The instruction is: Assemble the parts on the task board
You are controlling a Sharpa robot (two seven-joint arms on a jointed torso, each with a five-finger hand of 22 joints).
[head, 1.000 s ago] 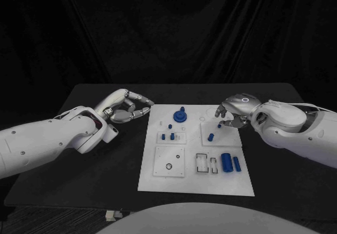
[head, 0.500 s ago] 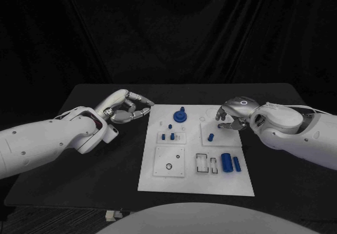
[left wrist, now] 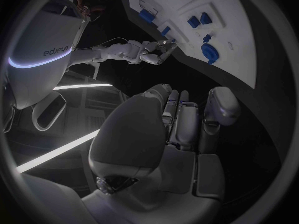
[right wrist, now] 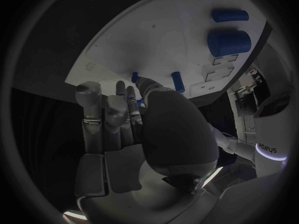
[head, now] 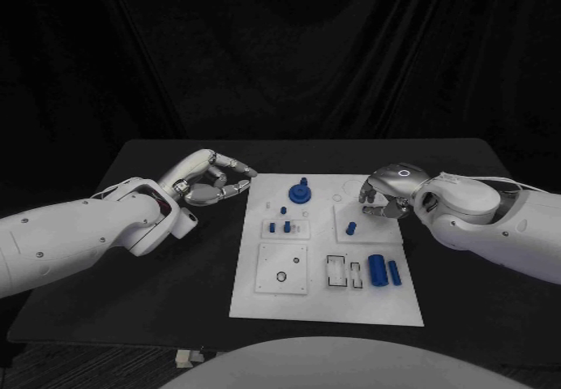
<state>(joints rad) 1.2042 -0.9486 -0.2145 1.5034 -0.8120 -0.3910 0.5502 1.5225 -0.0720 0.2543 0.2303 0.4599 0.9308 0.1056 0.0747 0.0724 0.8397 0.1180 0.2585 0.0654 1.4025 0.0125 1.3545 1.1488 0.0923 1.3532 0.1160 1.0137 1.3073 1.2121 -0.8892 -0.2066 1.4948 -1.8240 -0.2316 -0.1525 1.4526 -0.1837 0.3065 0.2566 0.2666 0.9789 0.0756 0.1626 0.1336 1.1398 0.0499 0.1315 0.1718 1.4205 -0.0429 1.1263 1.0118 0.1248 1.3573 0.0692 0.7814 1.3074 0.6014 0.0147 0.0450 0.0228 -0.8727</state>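
Little has shifted: left hand (head: 213, 180) stays beside the task board (head: 327, 304), off its left edge, fingers curled in on nothing | right hand (head: 389, 191) has drawn slightly inward over the board's right part, above a small blue peg (head: 351, 229) | its fingertips are hidden; grasp cannot be told

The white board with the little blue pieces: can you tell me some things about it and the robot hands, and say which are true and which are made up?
1. The white task board lies on a black table. True.
2. The left hand rests on the board. False: it hovers off the board's left edge, over the table.
3. The right hand is over the board's far right part. True.
4. The big blue cylinder stands upright. False: it lies on its side.
5. The round blue gear-like piece sits near the board's far edge. True.
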